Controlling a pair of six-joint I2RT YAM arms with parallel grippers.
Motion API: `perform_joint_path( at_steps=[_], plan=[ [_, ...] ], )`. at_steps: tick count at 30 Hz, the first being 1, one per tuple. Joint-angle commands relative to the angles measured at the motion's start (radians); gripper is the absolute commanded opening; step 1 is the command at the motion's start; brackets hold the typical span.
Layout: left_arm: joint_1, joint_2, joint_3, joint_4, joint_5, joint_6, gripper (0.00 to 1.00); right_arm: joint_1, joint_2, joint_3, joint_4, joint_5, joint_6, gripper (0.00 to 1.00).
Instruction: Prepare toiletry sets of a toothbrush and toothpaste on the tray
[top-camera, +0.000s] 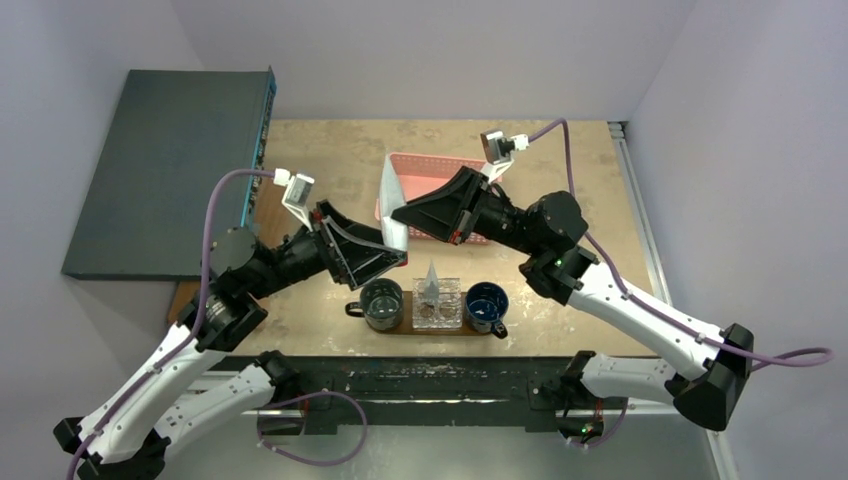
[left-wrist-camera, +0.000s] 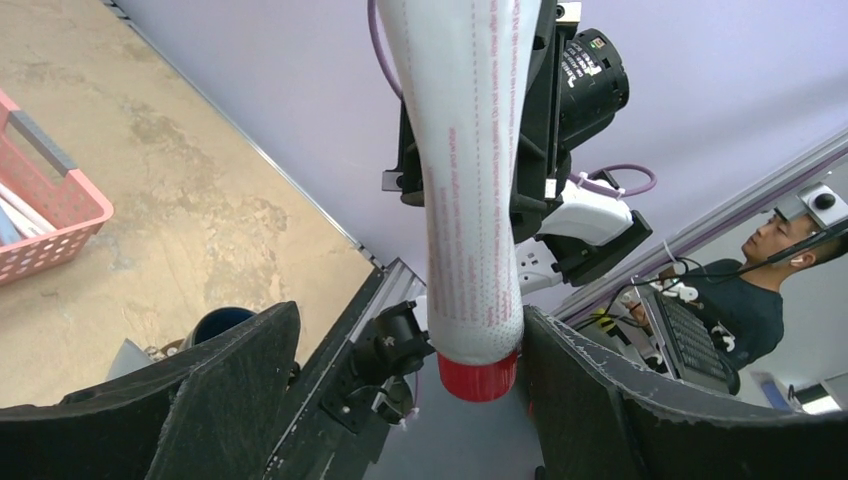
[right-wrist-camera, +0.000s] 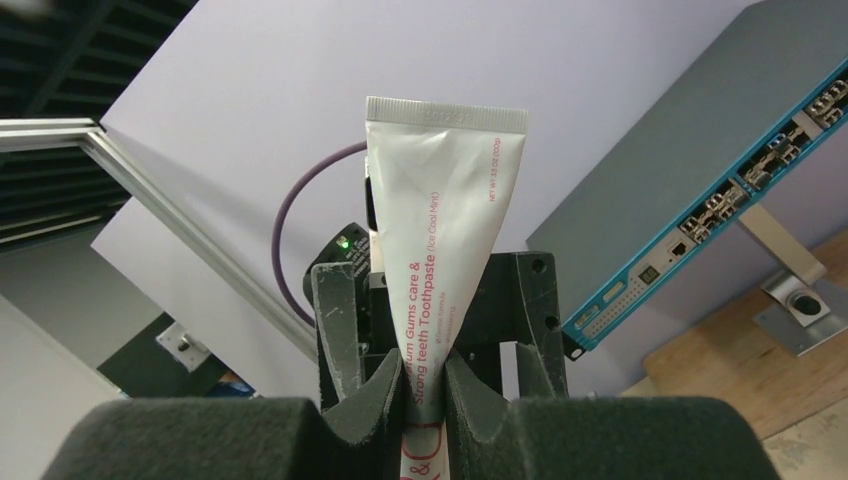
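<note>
Scuffed tan tabletop (top-camera: 560, 170) under pale lilac walls, with a pink basket (top-camera: 440, 165) at the back, the tray (top-camera: 407, 327) at the near edge carrying mugs (top-camera: 382, 303), and open space to the right. Above the middle, the right gripper (top-camera: 398, 213) pinches a white toothpaste tube (top-camera: 392, 187), its red cap between the wide-spread fingers of the left gripper (top-camera: 403, 255)

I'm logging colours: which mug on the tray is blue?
The right mug: its inside is blue, whereas the left mug is dark grey.
</note>
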Motion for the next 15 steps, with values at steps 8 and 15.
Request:
perform_joint_path(
  at_steps=[8,15],
  plan=[
    [0.004,0.005,0.007,0.078,0.045,-0.01,0.65,0.029,0.031,0.006,0.091,0.031,0.011,0.18],
    [0.003,0.002,0.007,0.075,0.068,-0.004,0.39,0.034,0.038,-0.002,0.08,0.036,0.003,0.19]
  ],
)
